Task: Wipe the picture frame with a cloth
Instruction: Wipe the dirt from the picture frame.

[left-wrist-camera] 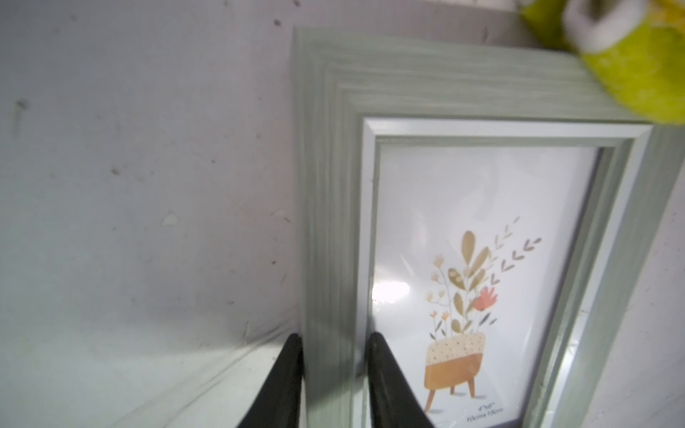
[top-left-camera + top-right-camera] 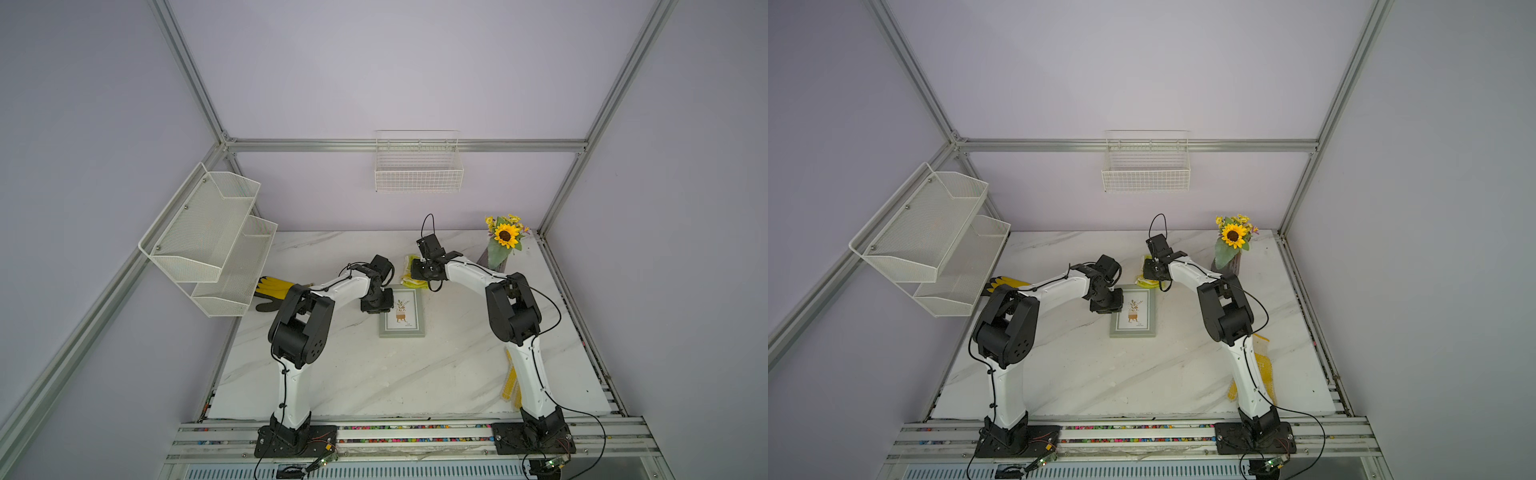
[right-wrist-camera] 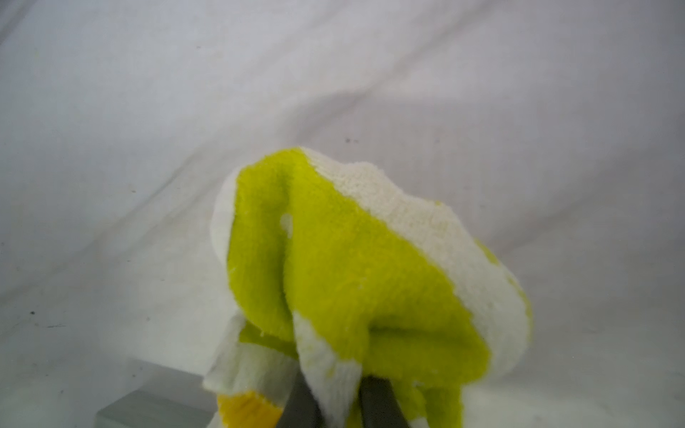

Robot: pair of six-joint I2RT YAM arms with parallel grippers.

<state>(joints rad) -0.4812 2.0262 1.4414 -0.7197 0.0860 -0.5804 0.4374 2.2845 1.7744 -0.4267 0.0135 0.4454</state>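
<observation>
The grey-green picture frame (image 2: 402,331) (image 2: 1133,331) lies flat mid-table, its potted-plant print facing up. My left gripper (image 2: 376,301) (image 2: 1106,301) is shut on the frame's left border. In the left wrist view, the black fingers of that gripper (image 1: 335,337) pinch either side of the picture frame's left border. My right gripper (image 2: 417,270) (image 2: 1148,272) (image 3: 333,385) is shut on the lime-green, yellow and white cloth (image 2: 415,283) (image 2: 1145,283) (image 3: 352,259). The bunched cloth (image 1: 630,74) hangs over the frame's far right corner.
A yellow rubber glove (image 2: 272,286) lies left under the white mesh shelf (image 2: 208,237). A sunflower vase (image 2: 503,241) stands at the back right. A yellow mesh glove (image 2: 1262,365) lies by the right arm. A wire basket (image 2: 419,166) hangs on the back wall.
</observation>
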